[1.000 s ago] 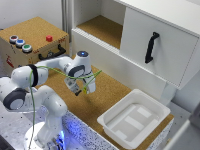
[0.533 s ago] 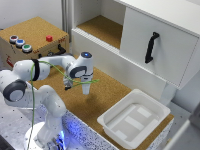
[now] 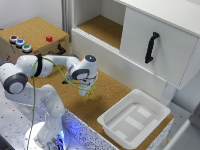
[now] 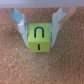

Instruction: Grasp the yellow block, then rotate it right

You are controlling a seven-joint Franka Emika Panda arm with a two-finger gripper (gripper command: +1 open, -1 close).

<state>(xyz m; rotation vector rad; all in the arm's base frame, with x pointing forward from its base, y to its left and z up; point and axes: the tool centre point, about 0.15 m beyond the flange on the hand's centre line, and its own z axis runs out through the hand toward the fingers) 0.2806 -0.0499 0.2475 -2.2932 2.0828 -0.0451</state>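
Claw (image 4: 39,30) hangs over the cork tabletop (image 3: 115,95), fingers (image 4: 19,23) closed on the yellow block (image 4: 40,39). In the wrist view the block sits right between the two fingers, above the cork, w/ no gap either side — gripped, as far as I can tell. Its face shows a dark U mark. In the exterior view the block is mostly hidden under the claw; a yellow bit of it shows between the fingertips, alongside the arm's thin yellow-green cable (image 3: 60,75).

Step in hand, my read: keep hold of the block. Do it well by keeping the block centred, squeezing evenly. Then twist right w/o dragging it across the cork. Small block; an off-centre pinch could pop it out.
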